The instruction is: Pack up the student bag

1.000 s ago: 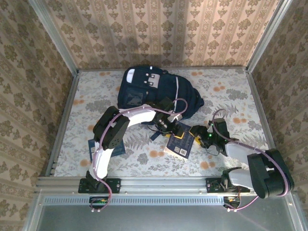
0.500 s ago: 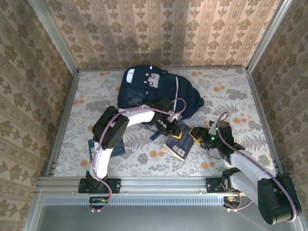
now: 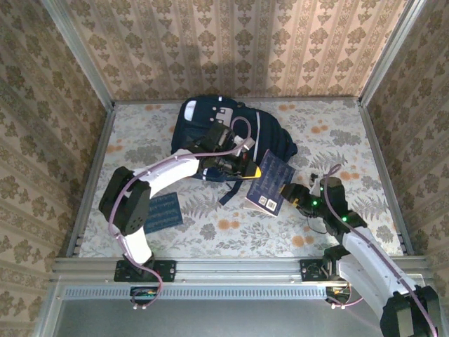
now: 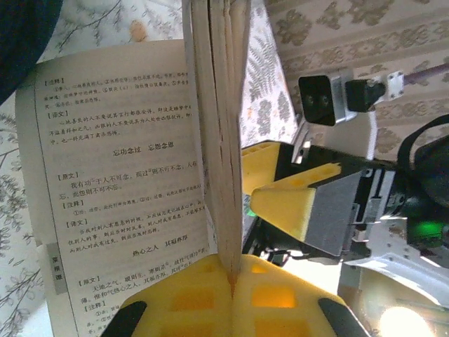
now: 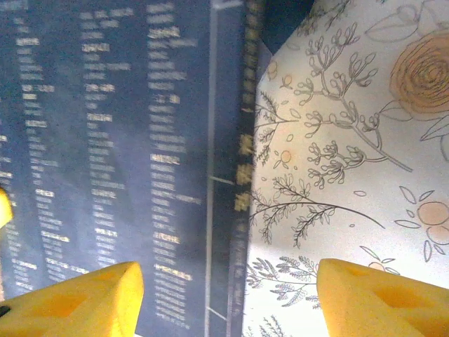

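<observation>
Centre of the top view: navy book (image 3: 272, 179), its page edge clamped in the left tool (image 3: 245, 168), now shifted up-frame from a second ago to just beside the student bag (image 3: 273, 140). Right tool (image 3: 289, 191): fingers wide apart, empty, near the book's lower corner. Bag lies upper centre on the worktop (image 3: 351, 133); insertion likely follows.

Bag (image 3: 273, 140): large, dark navy fabric, the biggest thing out there. I see it lying flat at the far middle of the surface (image 3: 337, 133), long axis running left to right. Grey-white buckle patch (image 3: 210, 112) near the middle of its upper part; thin white stripe (image 3: 258, 130) across the right half. Can't tell if a pocket is open.
</observation>
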`<state>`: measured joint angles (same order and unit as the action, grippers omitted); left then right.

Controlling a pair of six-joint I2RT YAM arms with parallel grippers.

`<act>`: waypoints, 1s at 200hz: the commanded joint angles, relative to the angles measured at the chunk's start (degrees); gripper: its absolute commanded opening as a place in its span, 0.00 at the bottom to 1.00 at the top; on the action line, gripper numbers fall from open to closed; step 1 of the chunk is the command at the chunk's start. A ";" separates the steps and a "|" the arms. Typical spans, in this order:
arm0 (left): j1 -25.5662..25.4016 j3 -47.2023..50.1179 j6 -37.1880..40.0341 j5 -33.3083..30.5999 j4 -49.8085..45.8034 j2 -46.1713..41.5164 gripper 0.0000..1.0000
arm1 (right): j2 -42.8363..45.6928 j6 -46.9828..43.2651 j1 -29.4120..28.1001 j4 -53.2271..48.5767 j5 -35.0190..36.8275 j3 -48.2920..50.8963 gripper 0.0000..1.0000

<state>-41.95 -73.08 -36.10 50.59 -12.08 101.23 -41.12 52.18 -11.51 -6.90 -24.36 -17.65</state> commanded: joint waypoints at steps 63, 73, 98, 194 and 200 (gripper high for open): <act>0.37 2.70 -4.04 4.42 7.29 -7.62 0.00 | -0.88 9.65 2.06 25.75 -12.99 3.71 0.86; 0.31 3.31 -4.42 4.52 8.02 -8.39 0.00 | -2.53 11.41 2.06 29.74 -14.45 3.14 0.87; 0.31 4.91 -6.63 4.78 11.56 -10.22 0.00 | -6.47 14.74 1.94 37.05 -17.94 0.80 0.87; 3.46 6.23 -4.35 1.45 6.72 -14.50 0.52 | -0.53 10.88 0.93 31.10 -14.69 -5.05 0.00; 4.06 6.46 -4.16 1.56 6.17 -14.65 0.56 | -0.11 10.30 0.93 30.90 -15.04 -5.37 0.00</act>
<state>-40.10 -67.75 -42.19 52.58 -3.11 89.95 -43.27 66.11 -10.33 26.30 -39.27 -20.34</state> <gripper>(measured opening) 0.484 0.150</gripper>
